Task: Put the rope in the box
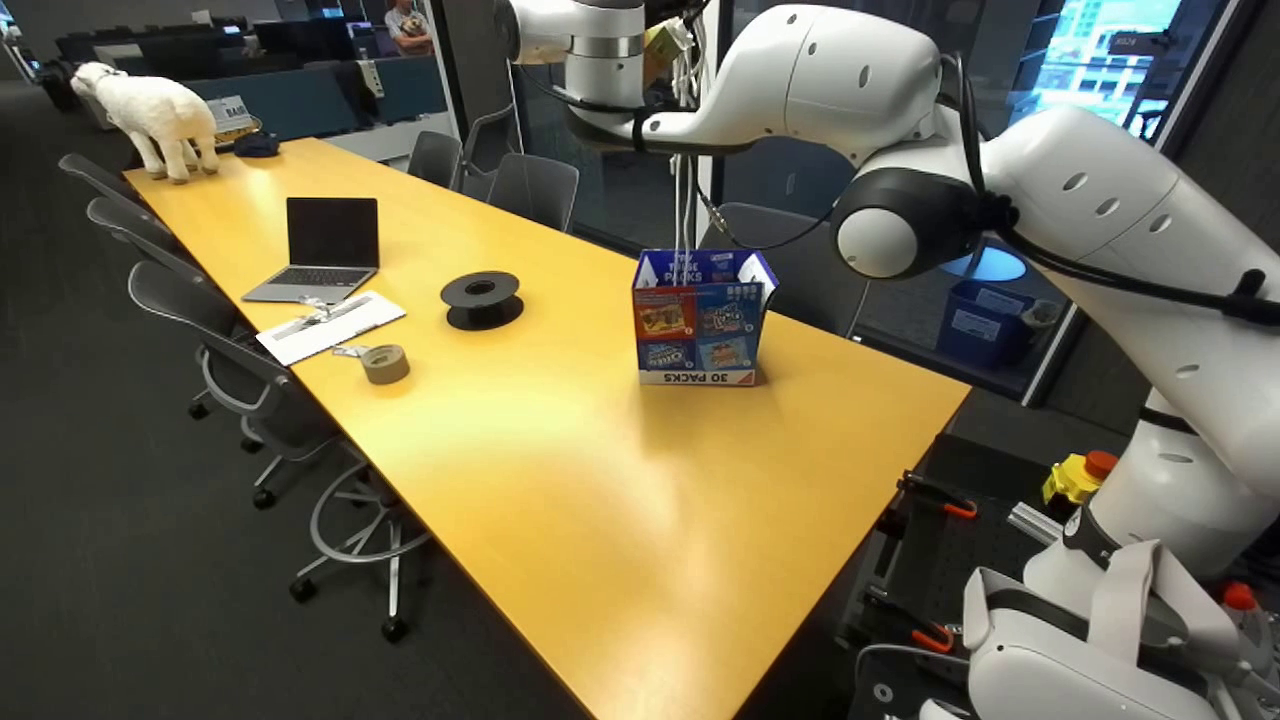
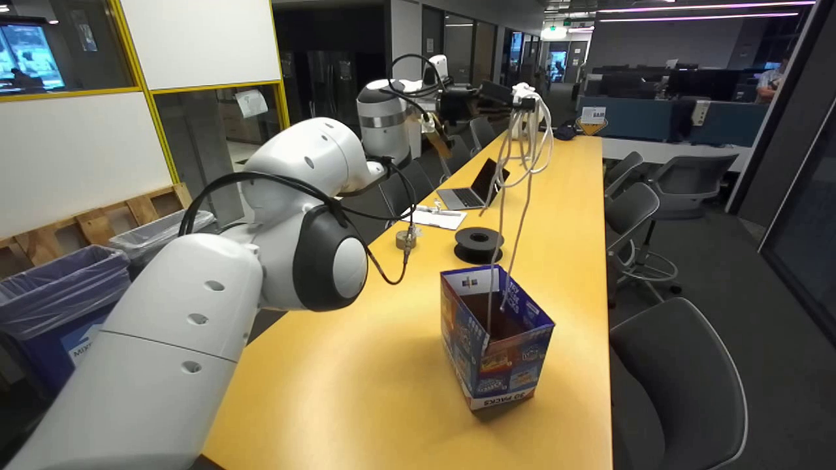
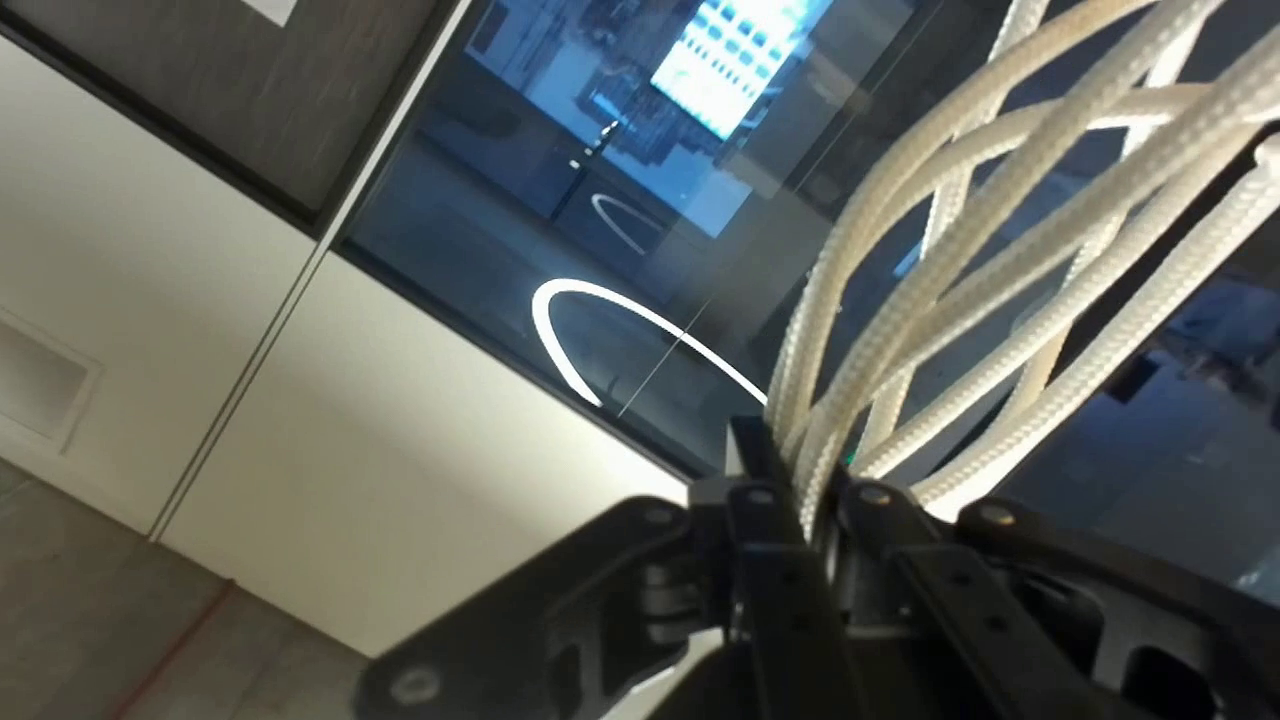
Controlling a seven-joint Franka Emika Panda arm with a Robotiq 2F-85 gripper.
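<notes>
My gripper [image 3: 800, 480] is shut on the rope [image 3: 950, 260] in the wrist view; several cream strands are pinched between its fingers. In an exterior view the gripper [image 2: 522, 104] is high above the table, with the rope [image 2: 543, 153] hanging in loose loops. Its longest strands reach down into the open top of the box [image 2: 499, 378]. The box, blue with red and white printing, stands upright on the table. In an exterior view the box [image 1: 698, 335] shows its front, and the hanging rope [image 1: 685, 205] passes behind that front panel. The strands' lower ends are partly hidden inside.
A black spool [image 1: 482, 300] lies beyond the box, also seen in an exterior view [image 2: 479, 245]. A tape roll [image 1: 385, 364], a white clipboard [image 1: 335, 328] and a grey laptop [image 1: 325, 255] are farther along the table [image 1: 560, 480]. Chairs [image 2: 679, 385] line its sides.
</notes>
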